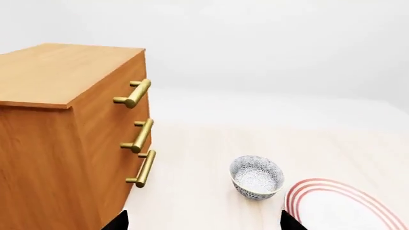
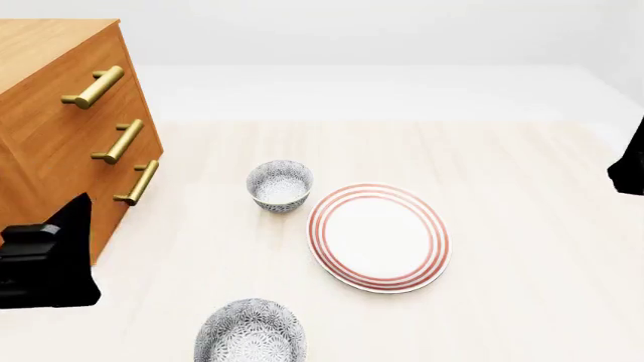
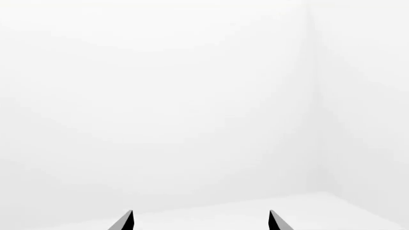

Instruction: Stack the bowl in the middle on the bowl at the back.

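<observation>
Right now your left gripper (image 1: pixel 203 225) is spread wide and empty, as is your right gripper (image 3: pixel 200 223). One bowl (image 2: pixel 280 185) sits just beside the plate (image 2: pixel 378 236) (near the drawers (image 2: pixel 60 121)); another bowl (image 2: pixel 249 332) lies nearer you on the bench (image 2: pixel 523 226).

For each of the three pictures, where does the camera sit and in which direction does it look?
Head view: from the head, down on the table, dresser, plate, two bowls; left arm at the edge.
Left wrist view: near the left pincer, facing the dresser, the back bowl and the plate.
Right wrist view: near the right pincer, facing blank wall.
Head and left wrist share dresser, back bowl, plate.
</observation>
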Robot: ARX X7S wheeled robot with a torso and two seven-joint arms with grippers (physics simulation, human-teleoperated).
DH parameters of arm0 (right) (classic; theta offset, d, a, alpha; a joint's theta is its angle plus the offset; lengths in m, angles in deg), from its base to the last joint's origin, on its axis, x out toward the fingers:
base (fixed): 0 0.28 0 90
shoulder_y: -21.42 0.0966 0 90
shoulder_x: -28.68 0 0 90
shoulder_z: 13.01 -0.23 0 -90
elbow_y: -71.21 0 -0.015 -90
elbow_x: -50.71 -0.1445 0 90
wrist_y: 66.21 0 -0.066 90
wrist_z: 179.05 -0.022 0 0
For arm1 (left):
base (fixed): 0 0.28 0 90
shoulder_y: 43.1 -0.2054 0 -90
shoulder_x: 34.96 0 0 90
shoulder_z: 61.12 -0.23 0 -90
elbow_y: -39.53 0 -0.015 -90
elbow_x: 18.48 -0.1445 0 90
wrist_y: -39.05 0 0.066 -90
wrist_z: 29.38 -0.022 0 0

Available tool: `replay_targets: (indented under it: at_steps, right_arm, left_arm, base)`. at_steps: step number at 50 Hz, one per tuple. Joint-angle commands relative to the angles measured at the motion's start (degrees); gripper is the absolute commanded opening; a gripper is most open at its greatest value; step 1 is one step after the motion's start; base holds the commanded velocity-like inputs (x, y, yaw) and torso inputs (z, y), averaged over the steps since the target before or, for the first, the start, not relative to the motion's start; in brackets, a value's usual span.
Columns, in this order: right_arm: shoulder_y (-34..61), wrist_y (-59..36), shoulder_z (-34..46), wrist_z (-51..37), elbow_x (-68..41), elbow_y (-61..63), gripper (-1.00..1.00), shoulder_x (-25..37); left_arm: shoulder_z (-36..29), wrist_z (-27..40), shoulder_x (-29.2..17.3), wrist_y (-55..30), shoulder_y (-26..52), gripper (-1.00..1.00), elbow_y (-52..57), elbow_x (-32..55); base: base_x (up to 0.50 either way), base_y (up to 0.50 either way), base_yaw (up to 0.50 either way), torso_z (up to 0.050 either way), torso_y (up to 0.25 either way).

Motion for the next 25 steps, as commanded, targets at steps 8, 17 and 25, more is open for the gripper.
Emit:
replay_targets:
  at_steps: [8,17,25]
  right_arm:
    - [-13.81,0.43,-18.02,-6.71,-18.64,1.79,1.00,7.62]
    - [-15.34,0.99,-19.58,-7.15,-19.34,1.92,1.00,8.25]
    - [-16.37,0.00,-20.59,-6.49,-18.80,2.18,1.00,6.87]
  left_arm:
    - [25.70,2.61,-6.28,2.11,-14.11,1.00,3.93,9.62]
    - [32.60,2.76,-5.87,1.25,-19.32,1.00,3.87,10.76]
    - [41.13,2.87,-5.15,-0.33,-25.95,1.00,3.09,11.80]
  base:
    - [0.00,0.00,0.00,0.000,0.000]
    - [0.00,0.00,0.00,0.000,0.000]
    - [0.00,0.00,0.00,0.000,0.000]
